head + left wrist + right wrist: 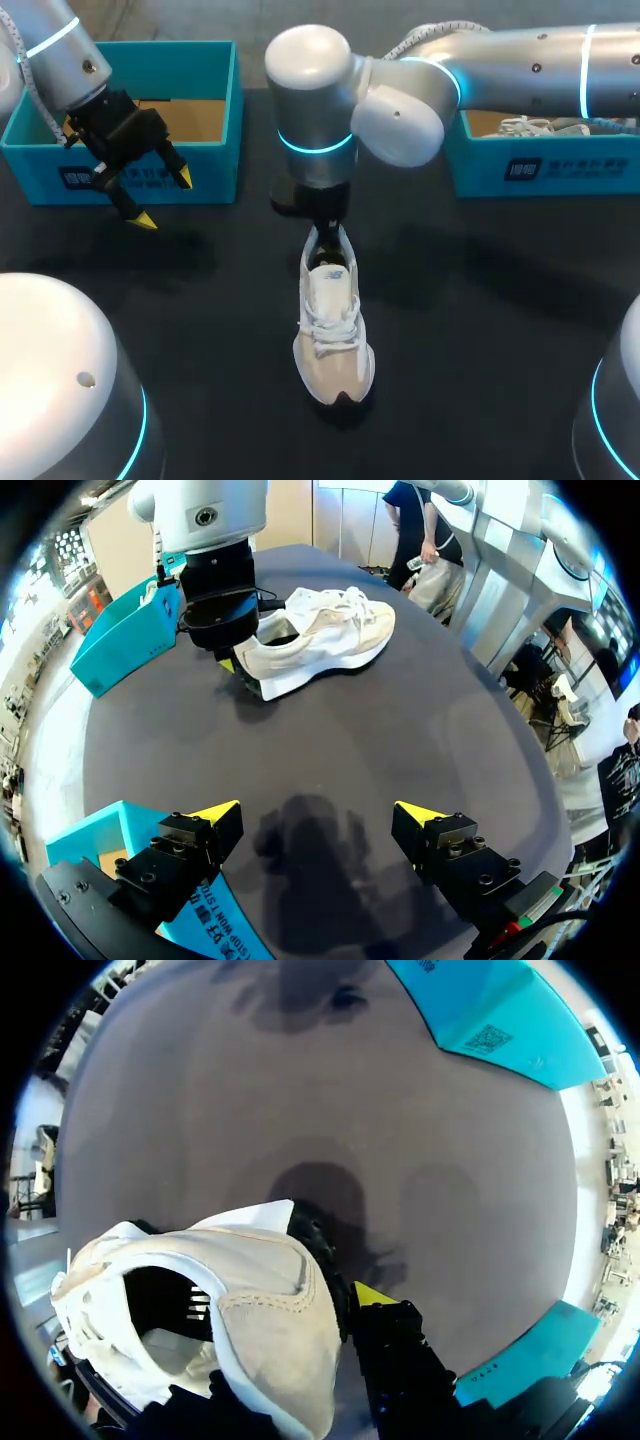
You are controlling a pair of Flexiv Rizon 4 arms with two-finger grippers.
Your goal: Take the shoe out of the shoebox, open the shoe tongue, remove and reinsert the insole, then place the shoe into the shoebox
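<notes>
While the left gripper hangs open in front of the left shoebox, the white shoe stands in the middle of the dark table. The right gripper is at its heel; it is holding it.

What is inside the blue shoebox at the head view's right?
White laces of another shoe show in the right shoebox; the right arm covers the rest.
</notes>
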